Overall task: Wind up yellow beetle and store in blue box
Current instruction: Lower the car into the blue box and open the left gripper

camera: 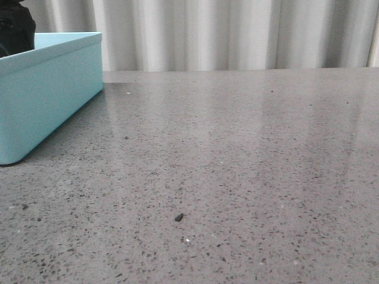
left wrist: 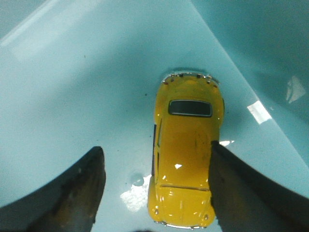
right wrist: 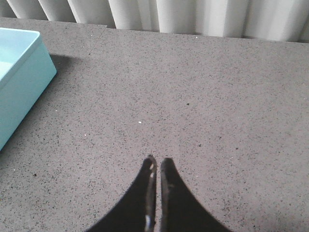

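Observation:
In the left wrist view the yellow beetle (left wrist: 186, 159) rests on its wheels on the floor of the blue box (left wrist: 72, 96), roof towards the camera. My left gripper (left wrist: 157, 147) hangs open over it. One finger (left wrist: 236, 193) lies right beside the car's side, and the other finger (left wrist: 72, 193) stands well apart from it. The front view shows the blue box (camera: 47, 89) at the table's far left, with a dark part of the left arm (camera: 15, 26) above it. My right gripper (right wrist: 158, 160) is shut on nothing, above bare table to the right of the box (right wrist: 19, 72).
The grey speckled table (camera: 237, 148) stretches right of the box. A small dark crumb (camera: 179, 217) lies near the front middle. A pale pleated curtain (camera: 237, 29) closes off the back edge.

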Action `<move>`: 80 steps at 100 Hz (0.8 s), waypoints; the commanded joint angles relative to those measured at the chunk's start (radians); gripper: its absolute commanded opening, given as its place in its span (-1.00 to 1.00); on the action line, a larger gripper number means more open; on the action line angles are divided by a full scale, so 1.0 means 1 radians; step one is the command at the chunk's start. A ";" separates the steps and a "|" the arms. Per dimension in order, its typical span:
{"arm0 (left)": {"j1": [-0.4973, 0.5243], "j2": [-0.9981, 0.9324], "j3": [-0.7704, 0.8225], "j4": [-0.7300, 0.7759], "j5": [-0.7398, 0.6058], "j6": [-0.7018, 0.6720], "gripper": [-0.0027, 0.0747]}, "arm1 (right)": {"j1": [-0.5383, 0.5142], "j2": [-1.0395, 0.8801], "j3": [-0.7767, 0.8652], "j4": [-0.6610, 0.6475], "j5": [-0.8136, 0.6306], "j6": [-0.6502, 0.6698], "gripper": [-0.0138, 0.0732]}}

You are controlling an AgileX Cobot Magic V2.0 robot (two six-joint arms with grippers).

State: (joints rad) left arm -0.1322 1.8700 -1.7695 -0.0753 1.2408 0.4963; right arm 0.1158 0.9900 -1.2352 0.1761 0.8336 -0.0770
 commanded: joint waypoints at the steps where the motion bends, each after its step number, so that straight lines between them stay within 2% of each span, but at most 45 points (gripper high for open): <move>1: 0.003 -0.083 -0.033 -0.018 -0.007 -0.015 0.11 | -0.001 -0.018 -0.026 0.003 -0.082 -0.005 -0.82; 28: 0.003 -0.197 -0.033 -0.036 -0.062 -0.015 -0.10 | -0.001 -0.018 -0.026 0.003 -0.082 -0.005 -0.82; 37: 0.003 -0.234 -0.033 -0.078 -0.062 -0.015 -0.23 | -0.001 -0.018 -0.026 0.001 -0.082 -0.005 -0.82; 49: 0.003 -0.277 -0.033 -0.129 -0.062 -0.015 -0.54 | -0.001 -0.018 -0.026 0.001 -0.082 -0.005 -0.82; 61: 0.003 -0.307 -0.033 -0.173 -0.055 -0.015 -0.99 | -0.001 -0.018 -0.026 0.001 -0.069 -0.005 -0.82; 80: 0.003 -0.349 -0.031 -0.241 -0.045 -0.015 -0.99 | -0.001 -0.018 -0.026 0.001 -0.036 -0.005 -0.82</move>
State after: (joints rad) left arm -0.1322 1.5812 -1.7710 -0.2586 1.2249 0.4946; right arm 0.1158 0.9900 -1.2352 0.1761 0.8464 -0.0767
